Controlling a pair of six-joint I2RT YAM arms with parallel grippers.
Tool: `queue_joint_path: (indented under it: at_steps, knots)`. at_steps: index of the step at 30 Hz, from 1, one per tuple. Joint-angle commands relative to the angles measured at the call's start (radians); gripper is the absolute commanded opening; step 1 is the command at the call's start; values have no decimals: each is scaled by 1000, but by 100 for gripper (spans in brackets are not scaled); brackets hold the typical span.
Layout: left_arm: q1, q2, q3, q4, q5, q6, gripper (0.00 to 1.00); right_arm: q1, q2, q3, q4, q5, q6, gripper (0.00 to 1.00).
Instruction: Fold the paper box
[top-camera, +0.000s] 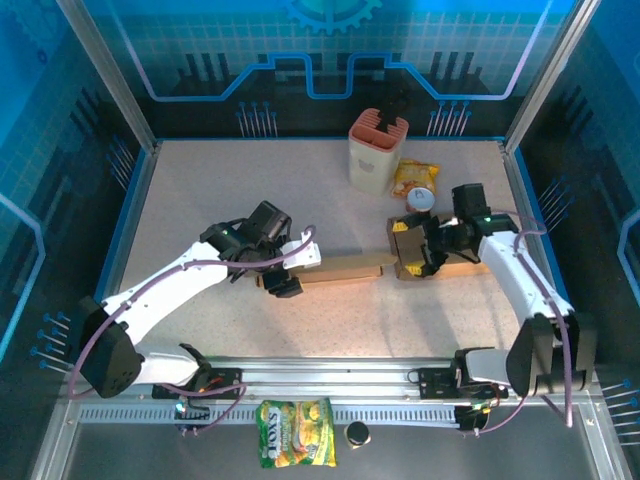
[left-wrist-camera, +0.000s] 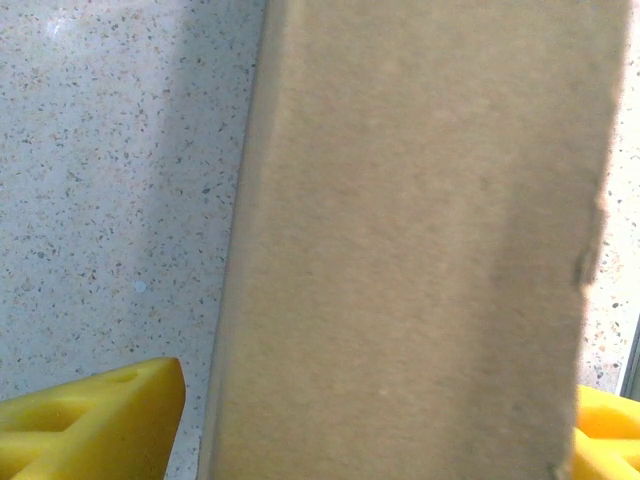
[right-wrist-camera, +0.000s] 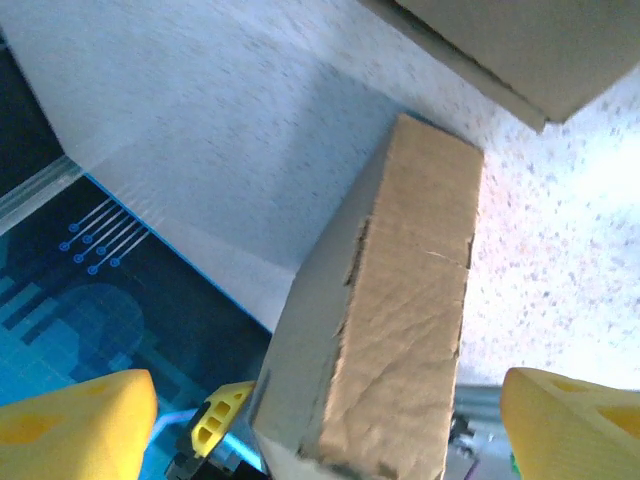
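Top view: flat brown cardboard box (top-camera: 345, 267) lies across the middle of the speckled table (top-camera: 220, 200), running 9 to 3 o'clock. A second cardboard box lies beyond its 3 o'clock end.

Left gripper (top-camera: 290, 270) sits at the box's 9 o'clock end. Left wrist view: the cardboard panel (left-wrist-camera: 420, 240) runs between the yellow fingers (left-wrist-camera: 95, 420), which stand apart on either side of it. There is a slim gap of table at the 9 o'clock finger. The 3 o'clock finger is right at the panel's edge; contact can't be told. Not a clear clamp.

Right gripper (top-camera: 420, 255) is over the second box. Right wrist view: jaws wide apart, one yellow finger (right-wrist-camera: 80, 425) at 7 o'clock and the other at 5 o'clock. The first box shows between them, clear of both. The second box shows at 1 o'clock.

Around 1 o'clock on the table there is a beige slotted holder (top-camera: 378, 150), a yellow snack bag (top-camera: 413, 178) just beside it, and a small round object (top-camera: 422, 200) near the second box. At 6 o'clock, past the arm bases, there is a green-yellow packet (top-camera: 296, 432) and a small dark round item (top-camera: 357, 433).
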Motion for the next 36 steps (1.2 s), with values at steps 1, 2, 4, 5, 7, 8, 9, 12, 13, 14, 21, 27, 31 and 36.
queue_joint_path:
  at_steps: [1,2,4,5,7,8,9,12,13,14,21,27,31,36]
  knots:
    - [19,10,35,-12,57,-29,76,21,-63,89,-151,193,-258,84]
    - [22,11,36,-10,62,-33,76,49,-82,109,-155,245,-329,80]
    - [25,13,38,-9,70,-37,76,138,-121,134,-137,340,-489,70]
    - [28,13,39,-9,74,-38,76,195,-141,143,-131,399,-581,68]
    - [35,16,42,-13,84,-37,76,312,-180,137,-94,458,-761,66]
    - [38,19,44,-18,88,-38,76,369,-201,126,-75,481,-856,66]
    - [40,21,47,-22,93,-37,76,423,-219,114,-60,495,-942,66]
    - [50,23,52,-27,103,-39,75,531,-248,93,-41,502,-1149,68]
    - [52,23,53,-28,106,-39,75,555,-252,92,-42,507,-1203,70]
    - [52,23,55,-31,110,-39,75,584,-256,92,-41,539,-1263,72]
    - [58,47,75,-56,127,-29,75,717,-178,88,-44,739,-1635,85]
    - [60,57,84,-58,124,-21,75,715,-47,165,-11,725,-1704,80]
    - [64,64,92,-59,124,-18,75,716,31,214,-9,698,-1677,61]
    - [69,67,95,-53,123,-19,76,708,85,247,-15,674,-1643,34]
